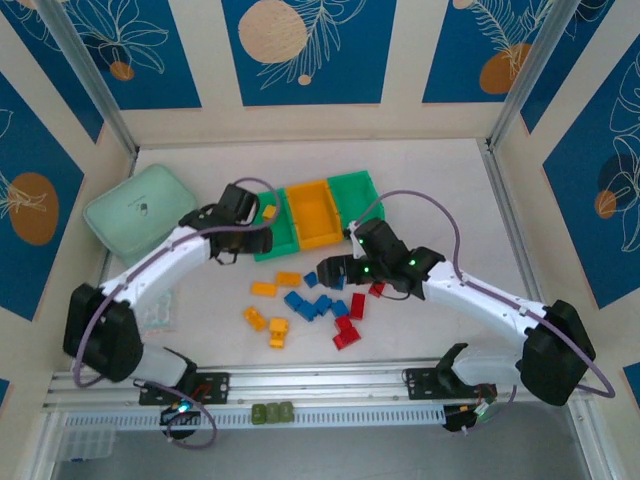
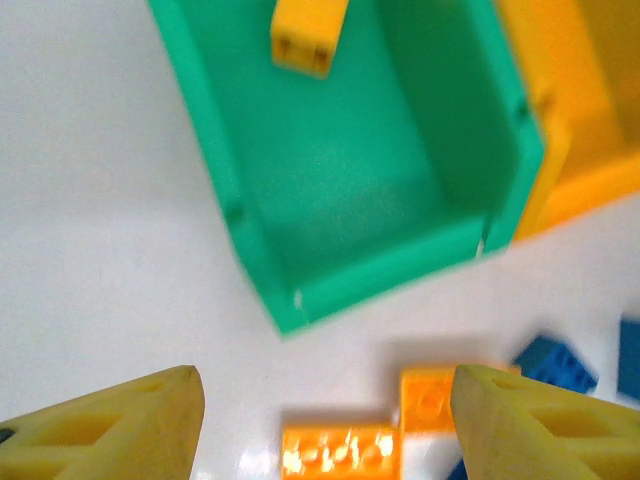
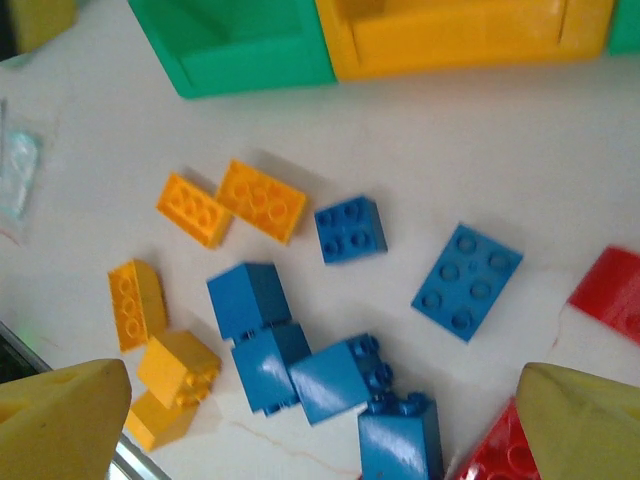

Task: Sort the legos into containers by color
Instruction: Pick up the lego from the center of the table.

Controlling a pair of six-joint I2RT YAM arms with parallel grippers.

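Above the packed blue legos (image 3: 300, 365), your right end effector (image 3: 322, 400) gapes empty and may snag two; the left end effector (image 2: 325, 400) is likewise open, empty.

Yellow, blue, red legos (image 1: 300, 303) loose before three bins (image 1: 313, 215) — one yellow brick (image 2: 308, 35) in left green bin (image 2: 350, 170)

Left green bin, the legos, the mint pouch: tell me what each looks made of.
Left green bin: seemingly rigid moulded plastic, matt to satin; thin straight walls, even colour, soft sheen on the floor.
Legos: hard glossy plastic; crisp studs, sharp edges, bright highlights.
Mint pouch: probably soft, maybe silicone or coated fabric; rounded corners, dull surface. Too small to be sure.
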